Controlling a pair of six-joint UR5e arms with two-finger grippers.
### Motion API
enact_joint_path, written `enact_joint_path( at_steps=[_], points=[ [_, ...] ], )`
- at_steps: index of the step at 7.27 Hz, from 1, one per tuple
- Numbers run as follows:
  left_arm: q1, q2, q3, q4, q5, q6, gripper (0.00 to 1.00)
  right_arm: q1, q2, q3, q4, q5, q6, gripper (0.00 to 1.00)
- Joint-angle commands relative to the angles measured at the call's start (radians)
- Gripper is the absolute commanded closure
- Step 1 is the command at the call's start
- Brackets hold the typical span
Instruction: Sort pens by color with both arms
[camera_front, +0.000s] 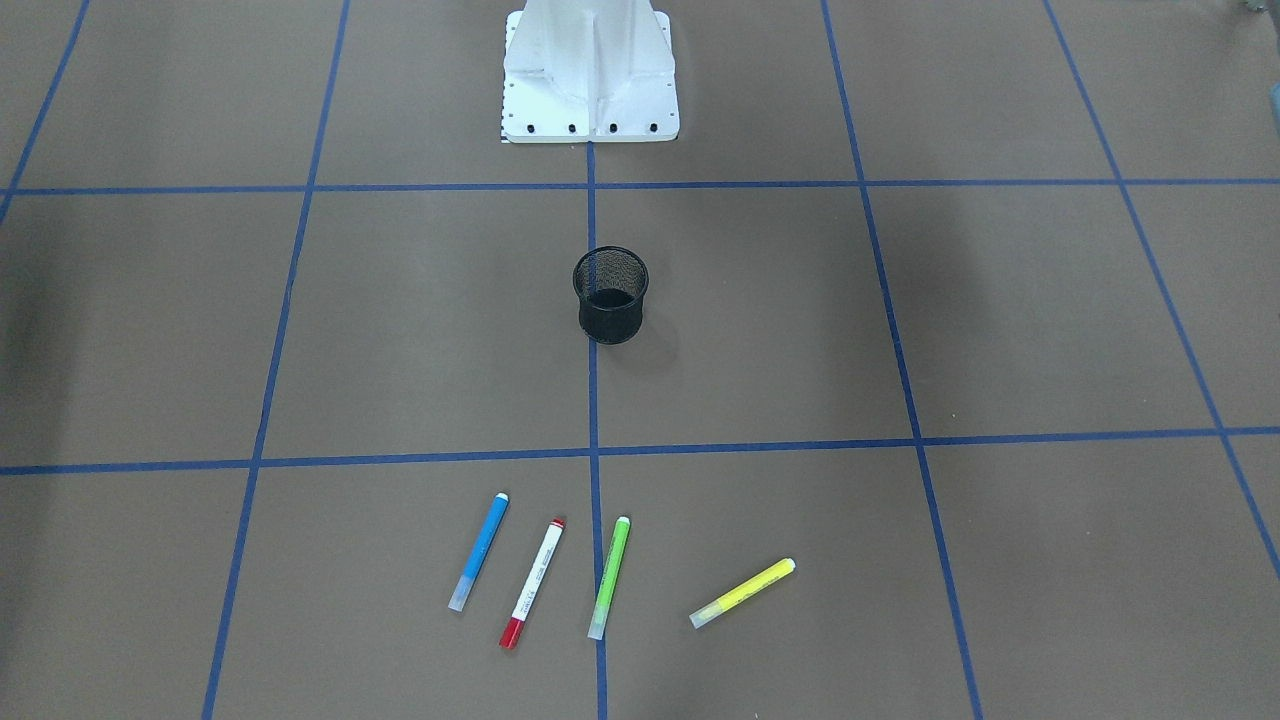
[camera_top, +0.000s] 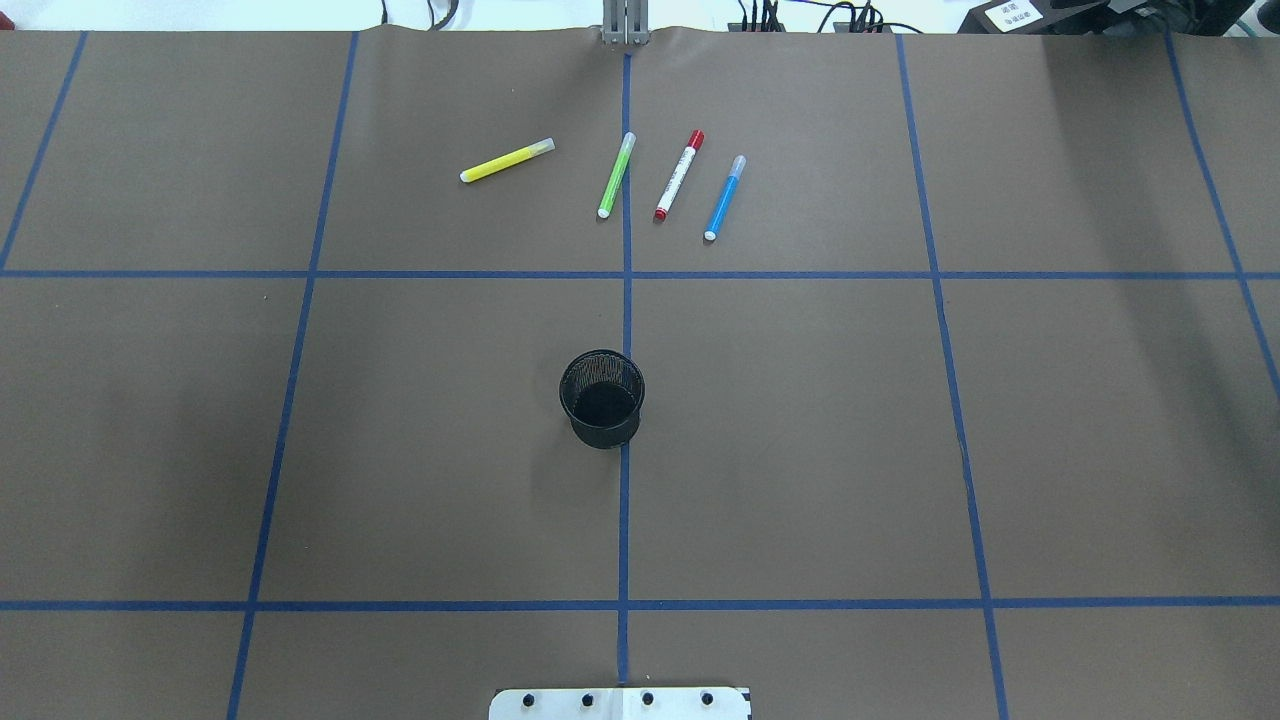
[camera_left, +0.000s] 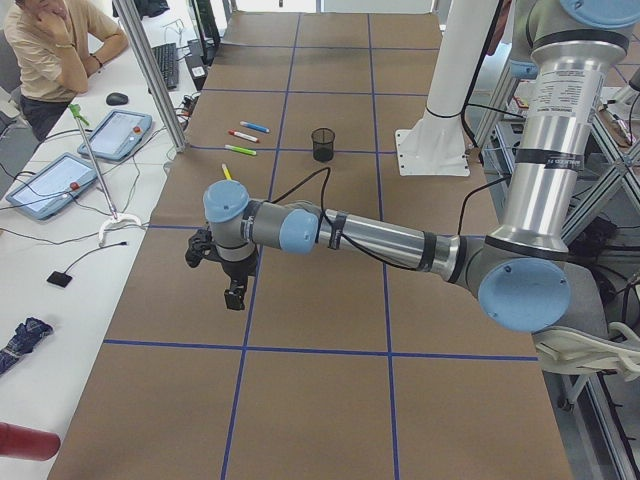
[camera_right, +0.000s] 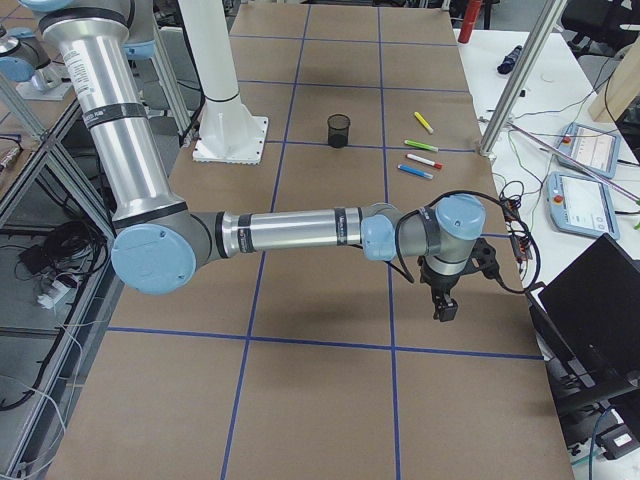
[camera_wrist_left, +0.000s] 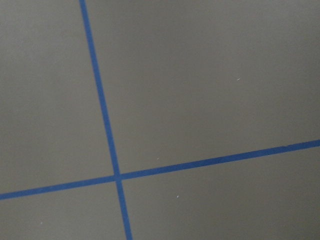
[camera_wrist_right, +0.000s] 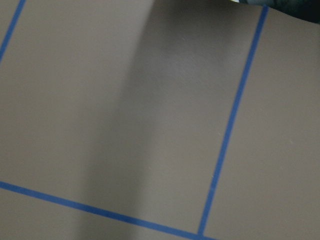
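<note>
Overhead exterior shows pens (camera_top: 678, 176) on a brown, blue-taped table (camera_top: 800, 450).

Matt paper, smooth plastic, satin metal.
The counter (camera_top: 800, 450) wears matt brown paper crossed by blue tape (camera_top: 800, 275); the pens (camera_top: 678, 176) look like smooth plastic, the cup (camera_top: 603, 425) black wire mesh, the left arm (camera_left: 380, 238) and right arm (camera_right: 290, 228) satin grey metal.

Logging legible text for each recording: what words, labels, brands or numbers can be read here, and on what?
Nothing can be read with certainty.
White-barrelled pen: dark print along the barrel, too small to read.
White label at the top right of the overhead view: printed lines, blurred.
Tablet screens in the side views: too small to read.
</note>
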Motion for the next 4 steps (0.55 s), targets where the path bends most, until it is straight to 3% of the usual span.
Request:
enact_joint_path(
  at_steps=[1,3,4],
  points=[
    [-0.048,0.067,0.000,0.000,-0.006,0.002,0.00,0.074,-0.056,0.003,-0.074,-0.009,-0.098,0.01],
    [-0.071,0.077,-0.008,0.015,-0.110,-0.010,0.00,0.073,-0.094,0.022,-0.064,-0.016,-0.070,0.01],
    [-0.082,0.084,-0.008,0.013,-0.112,-0.010,0.00,0.071,-0.096,0.020,-0.064,-0.014,-0.051,0.01]
  ],
)
